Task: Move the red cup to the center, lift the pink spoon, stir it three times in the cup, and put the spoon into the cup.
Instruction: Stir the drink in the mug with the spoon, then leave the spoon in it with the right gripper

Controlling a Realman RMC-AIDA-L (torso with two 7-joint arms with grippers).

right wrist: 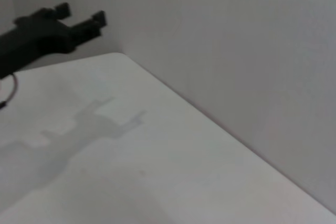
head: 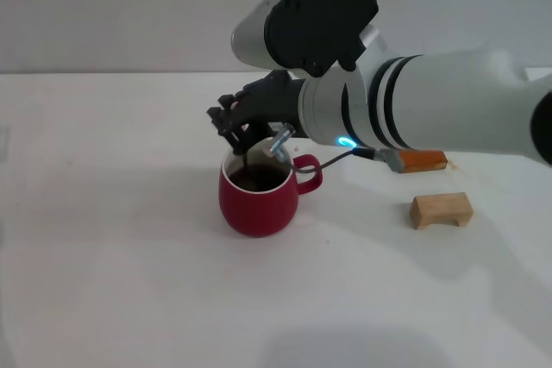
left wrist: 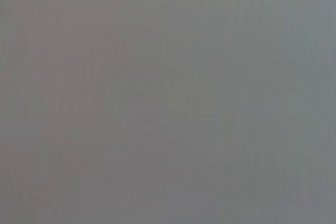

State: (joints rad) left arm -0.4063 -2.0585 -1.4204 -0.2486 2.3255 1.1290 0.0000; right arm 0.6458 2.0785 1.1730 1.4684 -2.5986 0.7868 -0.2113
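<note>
**Right arm moving over the mug, spoon in the drink**

The red cup (head: pixel 258 200) sits around the middle of the white table (head: pixel 103 256), handle pointing right, dark liquid inside. That spot makes sense: it's where the right arm can come in from the right side and hang straight over the opening.

The right gripper (head: pixel 235 127) hovers just above the far-left part of the cup's rim. From the head view a thin dark line drops from the fingers into the liquid, and a grey metal piece pokes up near the rim on the handle side. That's a cable connector on the arm; I'd guess the dark line is the pink spoon (head: pixel 278 144), dipping into the cup, but I can't make out any pink part, so take that loosely. The claw is actually pinching it; in the right wrist view the two fingertips with a gap between them are the left gripper's.

Off to the right, well apart from the cup, there's a small wooden block (head: pixel 441 210) and an orange-handled tool (head: pixel 416 161) farther back, both out of the stirring path.

The left gripper isn't visible in the head view; its wrist camera shows plain grey.

My read: somewhere in the stirring or dropping-off stage.
</note>
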